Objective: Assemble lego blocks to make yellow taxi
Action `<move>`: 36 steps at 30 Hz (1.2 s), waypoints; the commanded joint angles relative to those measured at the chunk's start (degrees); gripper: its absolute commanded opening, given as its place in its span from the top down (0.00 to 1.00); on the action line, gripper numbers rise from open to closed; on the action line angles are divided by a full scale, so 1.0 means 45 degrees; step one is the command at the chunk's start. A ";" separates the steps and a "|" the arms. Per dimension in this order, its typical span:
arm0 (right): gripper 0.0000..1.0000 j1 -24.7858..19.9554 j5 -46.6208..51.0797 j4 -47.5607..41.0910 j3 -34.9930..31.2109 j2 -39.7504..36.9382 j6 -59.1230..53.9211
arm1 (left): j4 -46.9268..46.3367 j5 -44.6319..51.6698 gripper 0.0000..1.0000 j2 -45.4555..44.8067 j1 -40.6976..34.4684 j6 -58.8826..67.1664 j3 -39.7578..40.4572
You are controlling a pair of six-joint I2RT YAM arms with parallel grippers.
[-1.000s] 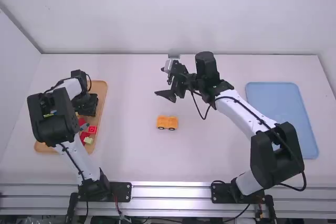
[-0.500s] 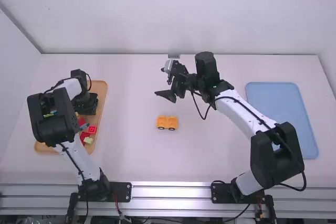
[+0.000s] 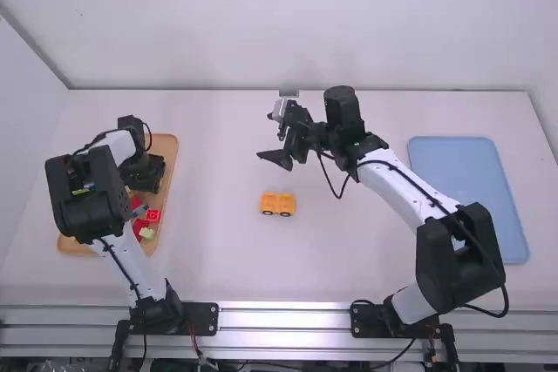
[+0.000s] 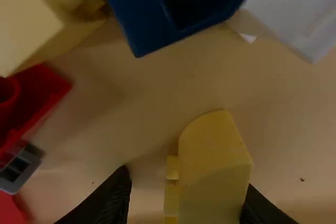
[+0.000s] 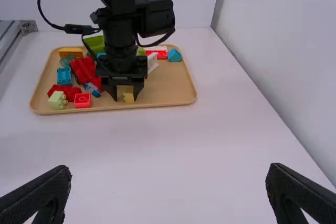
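Wheeled car base: as you face the back wall [image 3: 288, 23] at 12 o'clock, you have this orange-yellow brick piece [image 3: 278, 203] near the middle of the desk [image 3: 218, 259], with two black wheels showing on its 6 o'clock side. Take it as the centre of your clock.
Wooden tray: your tan tray [image 3: 170, 158] lies well apart from the car base, at 9 o'clock.
Left end effector: you have it [image 3: 150, 177] over the wooden tray, its fingers apart on either side of the curved yellow block. You can see a gap on the studded side; on the other, you cannot tell whether the finger touches.
Curved yellow block: your piece [image 4: 214, 169] is between those two fingers, its studs facing one of them.
Loose bricks: a dark blue brick [image 4: 184, 9] is near the curved yellow block. From the left end effector, a small red brick [image 3: 153, 214] is at 6 o'clock, with a pale yellow-green block [image 3: 147, 233] just beyond it, both in the wooden tray.
Right end effector: yours [image 3: 278, 158] hangs over the desk at 12 o'clock from the car base, fingers wide apart with nothing between them.
Blue tray: you have it [image 3: 469, 198] well apart at 3 o'clock.
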 commanded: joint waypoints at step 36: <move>0.01 0.0015 -0.0117 0.0087 0.0413 -0.0097 0.0078 | 0.0136 0.0437 0.91 -0.0005 -0.0112 0.0724 -0.0316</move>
